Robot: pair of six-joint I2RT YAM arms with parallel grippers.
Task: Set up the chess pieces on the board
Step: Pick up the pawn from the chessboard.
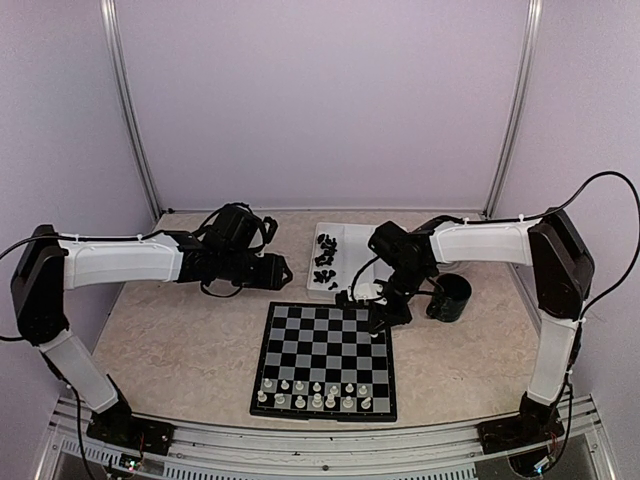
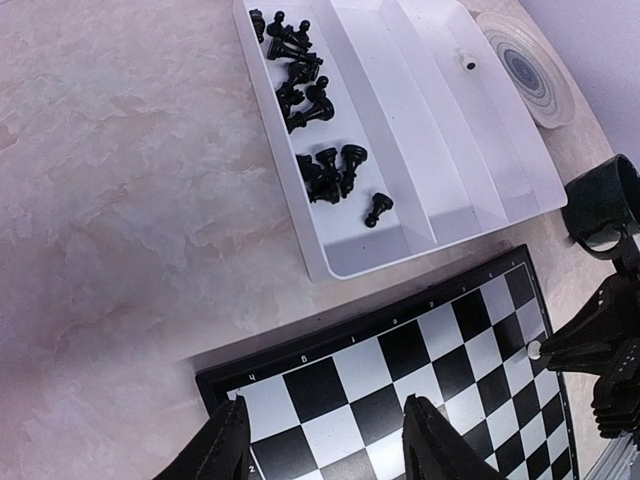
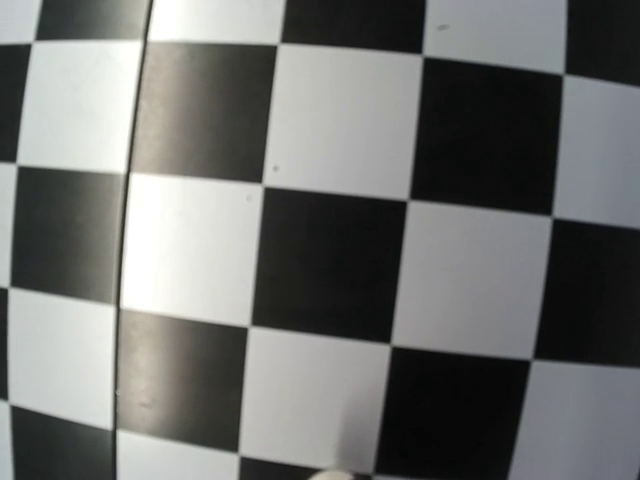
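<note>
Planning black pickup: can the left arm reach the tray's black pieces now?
Probably yes: left gripper, open, hovers over the board corner by the tray, black pieces just beyond, nothing between. Right gripper pinches a white piece aside.

Bench: marbled beige bench (image 2: 120,200), filling the left side.
Tray: white rectangular plastic tray (image 2: 480,150) with three long compartments, lying near the board's far edge but apart from it.
Black pieces: small black chess pieces (image 2: 320,170) scattered in the tray's left compartment.
Board: flat chessboard of black and white checks with a dark border (image 2: 400,350), set at an angle.
Left gripper: black left gripper (image 2: 325,415), jaws apart over the board's corner, nothing between them.
Right gripper: black right gripper (image 2: 540,351) at the right edge, jaws pinching a small white chess piece (image 2: 534,349).
Cup: black cup (image 2: 600,195) beside the tray's corner.
</note>
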